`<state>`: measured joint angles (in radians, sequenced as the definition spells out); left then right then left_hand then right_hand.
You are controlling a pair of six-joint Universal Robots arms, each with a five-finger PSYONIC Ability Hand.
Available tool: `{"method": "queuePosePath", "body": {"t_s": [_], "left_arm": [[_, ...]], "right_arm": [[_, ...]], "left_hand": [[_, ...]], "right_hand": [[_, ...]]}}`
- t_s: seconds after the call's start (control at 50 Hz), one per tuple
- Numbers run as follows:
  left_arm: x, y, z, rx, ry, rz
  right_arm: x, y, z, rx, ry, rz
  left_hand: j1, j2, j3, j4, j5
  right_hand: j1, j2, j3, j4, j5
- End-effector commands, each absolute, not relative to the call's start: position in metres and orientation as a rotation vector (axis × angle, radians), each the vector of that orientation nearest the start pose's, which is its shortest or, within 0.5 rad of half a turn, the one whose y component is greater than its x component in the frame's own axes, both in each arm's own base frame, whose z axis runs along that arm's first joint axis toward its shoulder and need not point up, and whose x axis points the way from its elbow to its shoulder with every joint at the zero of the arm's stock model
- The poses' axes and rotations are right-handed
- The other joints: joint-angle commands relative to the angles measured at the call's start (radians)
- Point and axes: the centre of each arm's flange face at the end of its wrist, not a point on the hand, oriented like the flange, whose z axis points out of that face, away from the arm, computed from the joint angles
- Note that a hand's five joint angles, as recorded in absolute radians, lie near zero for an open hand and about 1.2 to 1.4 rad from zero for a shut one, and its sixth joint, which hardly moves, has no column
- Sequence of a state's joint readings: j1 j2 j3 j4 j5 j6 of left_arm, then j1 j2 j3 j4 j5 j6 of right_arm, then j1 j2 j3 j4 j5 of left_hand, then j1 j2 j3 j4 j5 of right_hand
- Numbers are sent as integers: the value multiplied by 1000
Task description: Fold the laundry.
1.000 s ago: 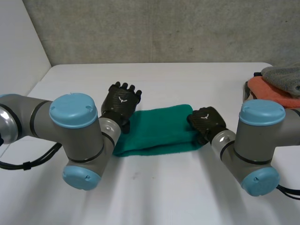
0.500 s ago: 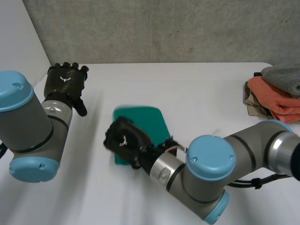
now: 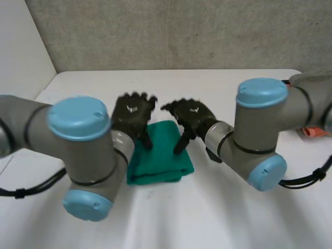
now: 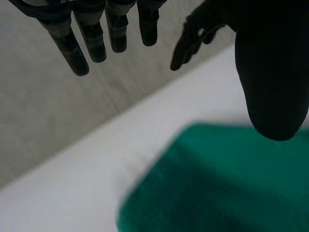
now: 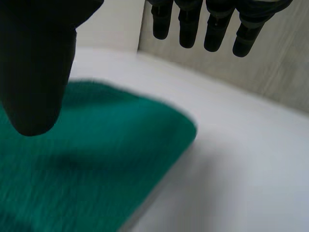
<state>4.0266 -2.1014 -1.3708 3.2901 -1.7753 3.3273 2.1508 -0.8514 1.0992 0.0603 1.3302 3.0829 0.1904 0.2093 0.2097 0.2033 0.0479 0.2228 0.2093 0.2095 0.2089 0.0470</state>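
We see the fingers of the left hand straight and spread, holding nothing, with the thumb over the green cloth. The right hand keeps its fingers straight and apart in the same way. From the head view both hands hover side by side at the far edge of the folded cloth on the table, with both arms bent inward. Stacked clothes lie at the table's right edge.

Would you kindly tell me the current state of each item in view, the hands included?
green cloth: folded, lying flat on the table, held by neither hand.
left hand: open, fingers straight, at the cloth's far edge.
right hand: open, fingers straight, holding nothing.
laundry pile: untouched, grey piece on top, partly hidden by the right arm.
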Motion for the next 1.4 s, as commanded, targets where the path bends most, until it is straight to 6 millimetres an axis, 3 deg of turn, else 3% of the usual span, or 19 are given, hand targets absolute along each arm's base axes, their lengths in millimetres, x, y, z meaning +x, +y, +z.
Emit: {"method": "queuePosePath", "body": {"t_s": [0.02,0.16,0.26,0.4,0.46,0.48,0.58,0.62,0.76,0.84,1.0,1.4], "left_arm": [[-325,-236,155,886,2490,-1787],[-300,-253,134,828,2542,-1609],[-296,-261,142,804,2533,-1637],[-311,-268,207,848,2457,-1950],[-317,-272,238,885,2404,-2109],[-317,-275,251,904,2381,-2169],[-318,-283,280,1018,2321,-2330],[-324,-281,288,1160,2313,-2391],[-332,-263,288,1599,2395,-2386],[-333,-255,284,1699,2440,-2343],[-336,-249,281,1726,2455,-2324],[-335,-252,285,1717,2441,-2345]], "right_arm": [[368,-281,140,-916,2142,-1317],[367,-286,134,-918,2207,-1279],[367,-285,160,-1006,2174,-1415],[361,-283,194,-1159,2128,-1675],[366,-265,199,-1237,2056,-1782],[373,-248,200,-1284,1988,-1813],[382,-212,182,-1370,1892,-1821],[382,-200,167,-1388,1887,-1795],[387,-185,128,-1430,1873,-1746],[392,-187,119,-1425,1843,-1783],[402,-197,107,-1425,1803,-1833],[417,-212,104,-1414,1762,-1870]], "left_hand": [[-9,-28,-29,-22,-41],[0,-19,-20,-13,-32],[11,-7,-8,-1,-21],[-9,-28,-28,-22,-41],[-12,-31,-31,-25,-44],[-12,-31,-31,-25,-44],[-9,-28,-29,-22,-41],[-12,-31,-31,-25,-44],[-3,-22,-23,-16,-35],[-3,-22,-23,-16,-35],[0,-19,-20,-13,-32],[0,-19,-20,-13,-32]], "right_hand": [[-48,-35,-35,-34,-47],[-48,-35,-35,-34,-47],[-48,-35,-35,-34,-47],[-48,-35,-35,-34,-47],[-48,-35,-35,-34,-47],[-48,-35,-35,-34,-47],[-48,-35,-35,-34,-47],[-48,-35,-35,-34,-47],[-48,-35,-35,-34,-47],[-48,-35,-35,-34,-47],[35,49,49,49,37],[320,333,333,334,321]]}}
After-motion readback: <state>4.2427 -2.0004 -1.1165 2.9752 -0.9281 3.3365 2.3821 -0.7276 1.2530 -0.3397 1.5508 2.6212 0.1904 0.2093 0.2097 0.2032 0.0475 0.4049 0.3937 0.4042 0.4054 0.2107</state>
